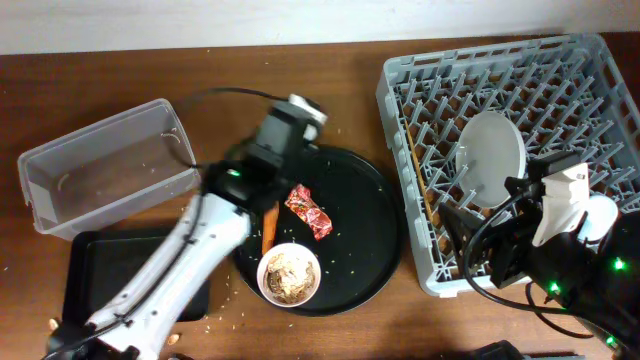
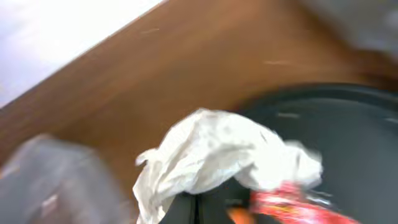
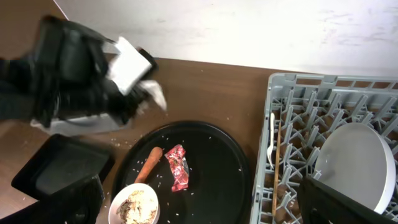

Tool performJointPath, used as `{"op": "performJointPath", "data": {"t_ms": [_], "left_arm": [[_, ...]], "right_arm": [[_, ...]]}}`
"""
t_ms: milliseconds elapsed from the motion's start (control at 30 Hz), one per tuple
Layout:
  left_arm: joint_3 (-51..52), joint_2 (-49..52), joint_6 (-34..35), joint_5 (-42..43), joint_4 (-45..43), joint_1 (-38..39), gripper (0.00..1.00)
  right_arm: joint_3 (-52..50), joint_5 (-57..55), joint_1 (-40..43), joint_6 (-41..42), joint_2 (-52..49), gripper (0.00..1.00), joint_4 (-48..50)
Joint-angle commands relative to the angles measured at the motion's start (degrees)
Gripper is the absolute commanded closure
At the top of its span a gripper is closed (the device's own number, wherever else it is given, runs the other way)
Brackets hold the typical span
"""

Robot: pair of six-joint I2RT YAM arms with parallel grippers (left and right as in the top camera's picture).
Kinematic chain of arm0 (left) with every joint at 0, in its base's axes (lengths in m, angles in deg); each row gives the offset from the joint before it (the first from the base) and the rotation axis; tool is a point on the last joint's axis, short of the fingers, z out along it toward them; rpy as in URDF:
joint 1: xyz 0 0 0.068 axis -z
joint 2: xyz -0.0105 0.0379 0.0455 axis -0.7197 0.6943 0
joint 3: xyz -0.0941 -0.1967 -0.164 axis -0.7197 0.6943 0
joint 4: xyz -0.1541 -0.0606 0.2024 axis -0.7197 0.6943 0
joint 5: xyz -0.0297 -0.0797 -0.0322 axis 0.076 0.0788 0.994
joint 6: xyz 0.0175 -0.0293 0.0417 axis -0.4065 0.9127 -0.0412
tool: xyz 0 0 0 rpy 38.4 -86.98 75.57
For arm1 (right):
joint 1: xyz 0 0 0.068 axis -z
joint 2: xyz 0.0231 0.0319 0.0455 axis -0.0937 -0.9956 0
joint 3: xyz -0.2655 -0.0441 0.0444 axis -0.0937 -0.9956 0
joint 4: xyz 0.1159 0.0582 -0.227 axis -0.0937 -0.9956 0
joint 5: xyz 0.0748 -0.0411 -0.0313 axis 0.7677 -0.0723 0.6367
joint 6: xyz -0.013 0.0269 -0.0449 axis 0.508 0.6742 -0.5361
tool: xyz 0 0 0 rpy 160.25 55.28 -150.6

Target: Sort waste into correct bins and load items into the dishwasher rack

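Note:
My left gripper (image 2: 196, 210) is shut on the crumpled white tissue (image 2: 217, 155) and holds it above the far left rim of the round black tray (image 1: 375, 215). The tissue also shows in the right wrist view (image 3: 155, 94). On that tray lie the red wrapper (image 1: 308, 212), the orange carrot (image 1: 269, 228) and a white bowl (image 1: 290, 274) holding brown food scraps. The grey dishwasher rack (image 1: 400, 90) holds the pale plate (image 1: 490, 158), the chopsticks (image 3: 277, 168) and a white utensil (image 3: 271, 146). My right gripper (image 3: 199, 214) is open and empty near the rack's front left corner.
The clear tub (image 1: 110, 165) stands at the left, off to the side of my left gripper. The shallow black tray (image 1: 95, 265) lies in front of it, partly under my left arm. Rice grains are scattered on the round tray. No cup shows clearly.

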Motion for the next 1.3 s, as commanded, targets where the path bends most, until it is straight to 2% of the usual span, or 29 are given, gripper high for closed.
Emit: {"op": "performJointPath", "data": {"t_ms": [0,33,67,100,133,167,233,267,333,400,433,467,533,600,633,667,700,733,833,900,1033,1100,1167,1267], "left_arm": [[-0.2,-0.6,1.3,-0.3,2.3,-19.9,1.0],[-0.2,-0.3,2.7,1.4,2.1,-24.4,1.0],[-0.2,-0.1,3.6,6.2,2.2,-31.2,0.94],[-0.2,0.0,4.0,6.1,2.4,-33.9,0.9],[-0.2,0.0,4.3,6.1,2.1,-35.5,0.45],[-0.2,0.0,4.3,6.1,1.7,-35.5,0.25],[-0.2,0.0,4.3,14.2,2.5,-34.0,0.21],[0.3,0.3,4.2,26.1,3.5,-30.4,0.28],[3.1,3.2,2.5,26.5,3.0,-19.9,0.28],[5.1,11.1,1.4,23.6,-0.2,-7.8,0.32],[5.1,14.8,0.8,20.6,-1.0,-3.5,0.38],[5.1,19.5,2.4,16.0,-1.7,1.5,0.4],[5.1,24.2,8.1,12.4,-3.3,6.3,0.4],[5.1,26.2,9.4,12.5,-3.3,8.3,0.43],[5.1,26.8,9.5,12.4,-3.3,9.3,0.51],[5.1,26.8,10.2,12.4,-3.1,9.4,0.68],[5.1,26.8,10.2,12.4,-3.0,9.4,0.88],[5.0,26.8,10.3,12.4,-2.9,9.4,0.99],[-0.1,20.2,10.7,9.0,4.9,8.9,0.99],[-0.8,14.8,10.8,7.4,6.0,8.5,1.0],[-1.0,12.9,10.8,1.4,6.2,8.2,0.99],[-3.6,6.4,10.0,-1.1,8.1,2.9,1.0],[-3.8,1.6,7.0,-0.9,5.6,-9.1,0.99],[-3.8,2.7,5.3,7.6,-2.4,-31.1,0.99]], "right_arm": [[0.1,-0.3,0.1,-0.5,0.1,0.01,0.1],[0.1,-0.3,0.1,-0.5,0.0,0.01,0.1],[0.1,-0.3,0.1,-0.5,0.1,0.01,0.1],[0.1,-0.3,0.1,-0.5,0.1,0.01,0.1],[0.1,-0.3,0.1,-0.5,0.1,0.01,0.1],[0.1,-0.3,0.1,-0.5,0.1,0.01,0.1],[0.1,-0.3,0.1,-0.5,0.0,0.01,0.1],[0.1,-0.3,0.1,-0.5,0.1,0.01,0.1],[0.1,-0.3,0.1,-0.5,0.1,0.01,0.1],[0.1,-0.3,0.1,-0.5,0.1,0.01,0.1],[0.1,-0.3,0.1,-0.5,0.1,0.01,0.1],[0.1,-0.3,0.1,-0.5,0.0,0.01,0.1],[0.1,-0.3,0.1,-0.5,0.0,0.01,0.1],[0.1,-0.3,0.1,-0.5,0.1,0.01,0.1],[0.1,-0.3,0.1,-0.5,0.1,0.01,0.1],[0.1,-0.3,0.1,-0.5,0.0,0.01,0.1],[0.1,-0.3,0.1,-0.5,0.0,0.01,0.1],[0.1,-0.3,0.1,-0.5,0.1,0.01,0.1],[0.1,-0.3,0.1,-0.5,0.0,0.02,0.1],[0.1,-0.3,0.1,-0.5,0.0,0.01,0.1],[0.1,-0.3,0.1,-0.5,0.0,0.01,0.1],[0.1,-0.3,0.1,-0.5,0.0,0.01,0.1],[0.1,-0.3,0.1,-0.5,0.0,0.01,0.1],[0.1,-0.3,0.1,-0.5,0.0,0.01,0.1]]}}
